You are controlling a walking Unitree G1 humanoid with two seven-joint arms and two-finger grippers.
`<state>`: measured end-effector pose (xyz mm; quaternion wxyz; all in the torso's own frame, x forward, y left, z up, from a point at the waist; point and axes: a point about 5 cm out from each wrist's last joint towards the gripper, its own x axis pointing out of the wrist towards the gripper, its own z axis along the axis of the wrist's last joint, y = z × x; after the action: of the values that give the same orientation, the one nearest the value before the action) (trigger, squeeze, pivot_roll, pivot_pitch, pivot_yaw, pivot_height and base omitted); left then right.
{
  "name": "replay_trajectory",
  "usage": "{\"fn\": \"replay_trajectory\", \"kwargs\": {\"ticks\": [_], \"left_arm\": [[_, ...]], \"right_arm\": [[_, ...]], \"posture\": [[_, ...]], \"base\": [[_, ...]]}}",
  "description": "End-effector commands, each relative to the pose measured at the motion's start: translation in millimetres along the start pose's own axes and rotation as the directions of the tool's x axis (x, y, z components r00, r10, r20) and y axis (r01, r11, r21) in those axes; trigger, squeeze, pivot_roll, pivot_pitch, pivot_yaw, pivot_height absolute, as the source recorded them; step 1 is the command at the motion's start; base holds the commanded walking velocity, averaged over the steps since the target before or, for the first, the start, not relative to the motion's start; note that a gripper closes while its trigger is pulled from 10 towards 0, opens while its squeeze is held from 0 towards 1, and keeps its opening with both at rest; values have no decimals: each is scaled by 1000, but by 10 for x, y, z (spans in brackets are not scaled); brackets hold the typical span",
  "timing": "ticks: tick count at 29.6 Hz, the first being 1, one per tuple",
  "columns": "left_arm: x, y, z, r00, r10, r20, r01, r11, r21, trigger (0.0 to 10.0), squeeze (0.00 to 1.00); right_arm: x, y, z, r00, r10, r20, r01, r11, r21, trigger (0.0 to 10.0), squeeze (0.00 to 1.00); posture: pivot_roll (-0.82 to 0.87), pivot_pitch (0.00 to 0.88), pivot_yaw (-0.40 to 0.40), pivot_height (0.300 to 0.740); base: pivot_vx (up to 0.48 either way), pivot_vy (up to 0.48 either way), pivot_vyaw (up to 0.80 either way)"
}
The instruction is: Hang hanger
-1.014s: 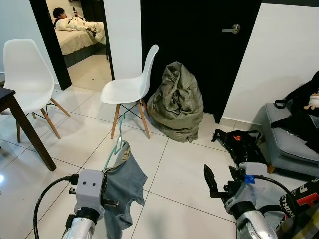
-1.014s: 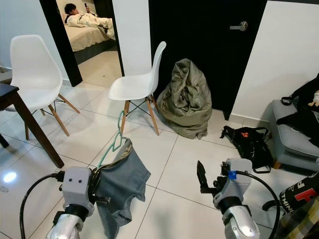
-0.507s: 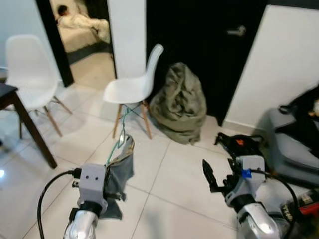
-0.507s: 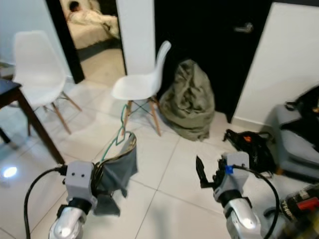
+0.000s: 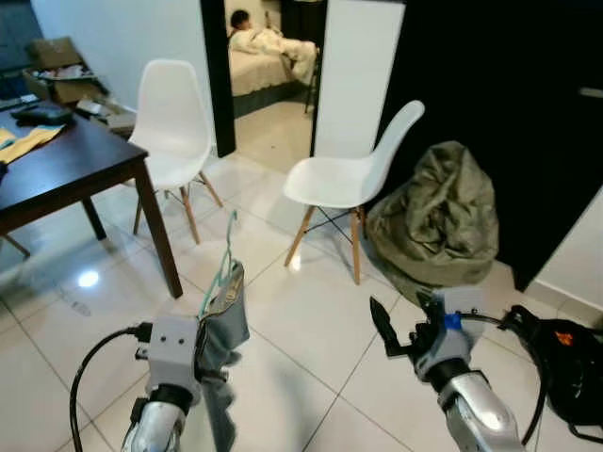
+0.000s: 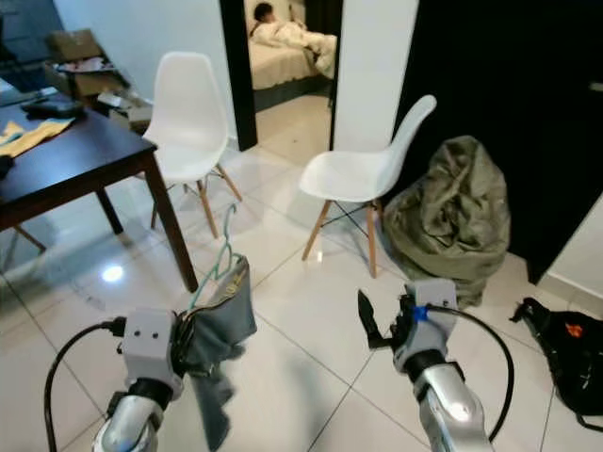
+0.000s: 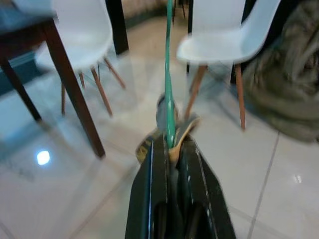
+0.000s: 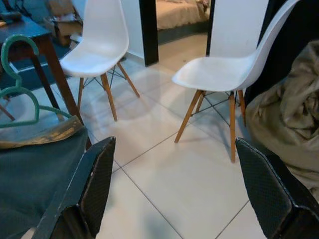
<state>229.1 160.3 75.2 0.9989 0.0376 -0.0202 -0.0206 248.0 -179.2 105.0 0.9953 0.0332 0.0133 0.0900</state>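
Observation:
A green hanger (image 5: 225,264) carrying a grey-blue garment (image 5: 222,325) stands up from my left gripper (image 7: 169,149), which is shut on the hanger's lower edge and the cloth. The hook (image 8: 17,55) curls at the top, and the garment (image 6: 219,330) droops below my hand. My right gripper (image 5: 400,328) is raised beside it at about the same height, open with nothing between its fingers (image 8: 92,184).
A dark wooden table (image 5: 66,174) stands at the left with a yellow cloth and a black object on it. Two white chairs (image 5: 174,118) (image 5: 353,174) stand ahead, an olive bag (image 5: 438,217) by the black door. A person lies on a bed (image 5: 268,42) beyond the doorway. A black backpack (image 5: 570,367) lies at right.
The whole view has swung to the left, bringing the table into sight; the camera moved. The left gripper keeps its hold; the right one stays open but has moved a little.

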Motion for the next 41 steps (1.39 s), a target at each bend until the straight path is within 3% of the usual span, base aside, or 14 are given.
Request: {"fn": "replay_trajectory", "kwargs": {"ticks": [1,17,41], "left_arm": [[15,18,26,1000,4,15,-4,1000,-1,10000,0],[16,40,32,1000,2,14,-2,1000,6,10000,0],[67,45,110,999,-11,46,11,1000,14,10000,0]], "right_arm": [[-5,-14,-13,1000,-5,-7,5,1000,10,10000,0],[5,15,-15,1000,5,-8,-4,1000,15,10000,0],[29,40,-12,999,35,-8,-35,999,6,10000,0]], "posture": [[18,0,-49,740],[20,0,-42,740],[25,0,-39,740]], "base": [[300,0,0],[308,0,0],[357,0,741]]}}
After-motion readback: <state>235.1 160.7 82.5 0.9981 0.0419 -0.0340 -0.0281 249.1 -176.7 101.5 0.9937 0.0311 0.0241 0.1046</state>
